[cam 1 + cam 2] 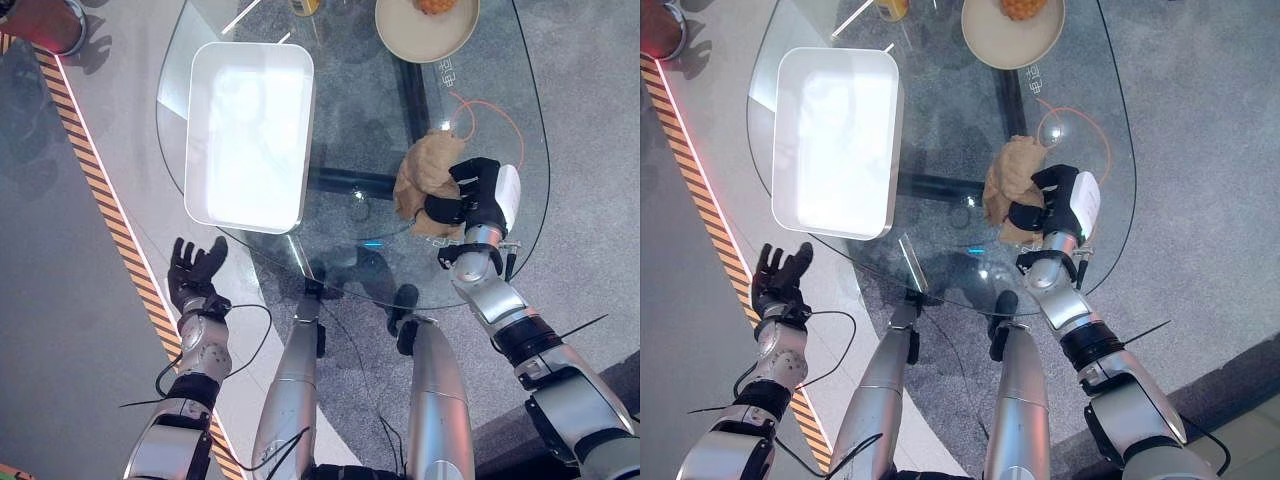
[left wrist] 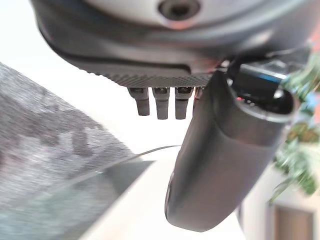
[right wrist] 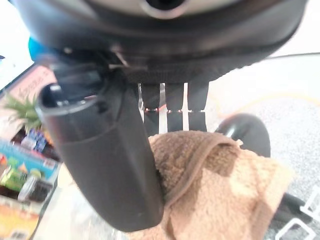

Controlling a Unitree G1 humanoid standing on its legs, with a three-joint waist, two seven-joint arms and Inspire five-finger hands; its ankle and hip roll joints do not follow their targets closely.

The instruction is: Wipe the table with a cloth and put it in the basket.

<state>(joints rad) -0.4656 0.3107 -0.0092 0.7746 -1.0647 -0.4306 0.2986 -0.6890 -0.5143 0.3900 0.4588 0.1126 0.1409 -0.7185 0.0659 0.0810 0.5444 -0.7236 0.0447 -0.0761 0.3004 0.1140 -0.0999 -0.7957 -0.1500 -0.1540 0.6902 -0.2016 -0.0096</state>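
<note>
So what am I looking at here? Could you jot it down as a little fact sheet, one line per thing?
surface: glass table, oval, floor visible through it
cloth: brown towel, bunched up in the right hand above the table's right side
right hand: fingers curled round the towel, holding it above the table
left hand: fingers spread, holding nothing, off the table's edge over the floor
basket: white rectangular basket on the table's left part, nothing in it
other: beige plate with orange-brown food at the far edge
task stage: towel not yet in the basket
</note>
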